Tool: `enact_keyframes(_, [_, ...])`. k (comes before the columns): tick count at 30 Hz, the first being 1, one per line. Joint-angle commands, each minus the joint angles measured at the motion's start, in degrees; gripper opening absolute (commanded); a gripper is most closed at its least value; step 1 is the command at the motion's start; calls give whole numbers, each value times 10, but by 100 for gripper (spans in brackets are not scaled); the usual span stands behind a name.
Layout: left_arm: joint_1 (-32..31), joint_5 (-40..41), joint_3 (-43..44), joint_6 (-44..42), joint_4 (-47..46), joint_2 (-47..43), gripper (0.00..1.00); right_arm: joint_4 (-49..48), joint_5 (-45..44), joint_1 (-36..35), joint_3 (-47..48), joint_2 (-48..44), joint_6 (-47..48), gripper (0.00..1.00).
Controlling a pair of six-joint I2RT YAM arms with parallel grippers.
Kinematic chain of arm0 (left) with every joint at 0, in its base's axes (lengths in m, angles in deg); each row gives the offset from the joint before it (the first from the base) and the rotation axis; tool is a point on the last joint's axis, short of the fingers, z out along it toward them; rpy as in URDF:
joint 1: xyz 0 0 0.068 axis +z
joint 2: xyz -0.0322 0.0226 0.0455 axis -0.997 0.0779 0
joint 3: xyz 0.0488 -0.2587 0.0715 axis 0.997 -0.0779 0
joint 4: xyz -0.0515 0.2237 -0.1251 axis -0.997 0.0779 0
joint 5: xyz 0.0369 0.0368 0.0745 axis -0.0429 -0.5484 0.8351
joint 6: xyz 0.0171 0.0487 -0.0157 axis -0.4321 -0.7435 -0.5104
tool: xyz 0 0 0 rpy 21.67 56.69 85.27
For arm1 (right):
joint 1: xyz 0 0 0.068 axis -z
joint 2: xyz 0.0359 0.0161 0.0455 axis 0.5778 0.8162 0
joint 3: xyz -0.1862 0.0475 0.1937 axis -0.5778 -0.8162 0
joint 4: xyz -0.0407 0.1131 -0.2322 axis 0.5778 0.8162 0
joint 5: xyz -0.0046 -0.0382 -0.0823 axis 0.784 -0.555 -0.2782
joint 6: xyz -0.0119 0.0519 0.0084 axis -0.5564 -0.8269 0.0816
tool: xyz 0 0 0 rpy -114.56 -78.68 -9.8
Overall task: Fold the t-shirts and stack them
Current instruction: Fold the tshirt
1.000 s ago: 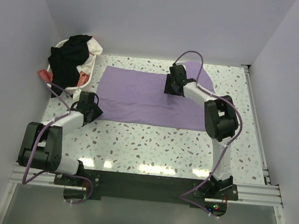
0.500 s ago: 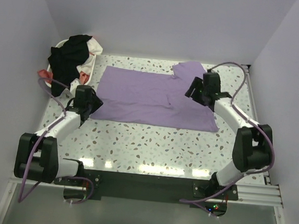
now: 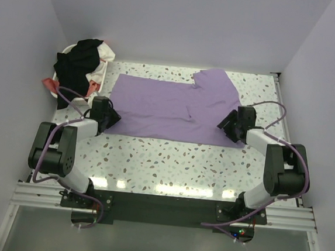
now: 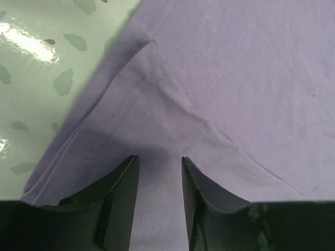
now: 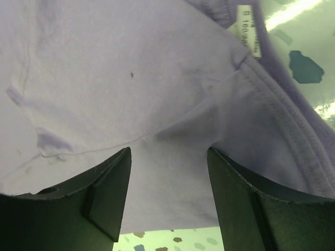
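A lavender t-shirt (image 3: 169, 105) lies spread flat across the table, one sleeve reaching to the far right. My left gripper (image 3: 114, 119) is at its near-left corner. In the left wrist view that gripper (image 4: 159, 158) stands open, with the hemmed cloth (image 4: 220, 78) lying flat between its fingers. My right gripper (image 3: 223, 123) is at the shirt's near-right edge. In the right wrist view it (image 5: 168, 151) is open wide over the purple cloth (image 5: 104, 78), close to the collar and its white neck label (image 5: 249, 30). More t-shirts (image 3: 79, 65), black, white and coral, are heaped in the basket.
The white laundry basket (image 3: 101, 80) stands at the far left corner of the speckled table (image 3: 170, 161). Walls close in the left, far and right sides. A metal rail (image 3: 287, 136) runs along the table's right edge.
My right arm swung from the shirt's far middle out to its near-right edge, opening on the way. The sleeve now lies uncovered at the far right. My left gripper shifted slightly at the shirt's corner.
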Motion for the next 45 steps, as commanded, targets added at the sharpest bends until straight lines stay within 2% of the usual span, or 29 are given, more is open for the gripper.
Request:
enact_keyframes(1, [-2, 29, -7, -1, -21, -1, 43, -54, -23, 14, -40, -10, -51, 64])
enact_keyframes(8, [-2, 71, -56, 20, 27, -32, 41, 33, -54, 26, -56, -29, -63, 64])
enact_keyframes(18, [-2, 99, -138, 39, 72, -135, 41, 121, -89, 37, -124, -133, -88, 64])
enact_keyframes(30, [-3, 99, -225, 71, 169, -333, 38, 222, -72, 38, -208, -321, -104, 63])
enact_keyframes(37, [-3, 92, -267, 87, 232, -456, 38, 298, -49, 37, -219, -420, -108, 63])
enact_keyframes(42, [-3, 93, -238, 75, 286, -504, 38, 354, -55, 38, -180, -461, -90, 64])
enact_keyframes(45, [-3, 88, -185, 61, 289, -517, 39, 357, -42, 38, -147, -467, -71, 64])
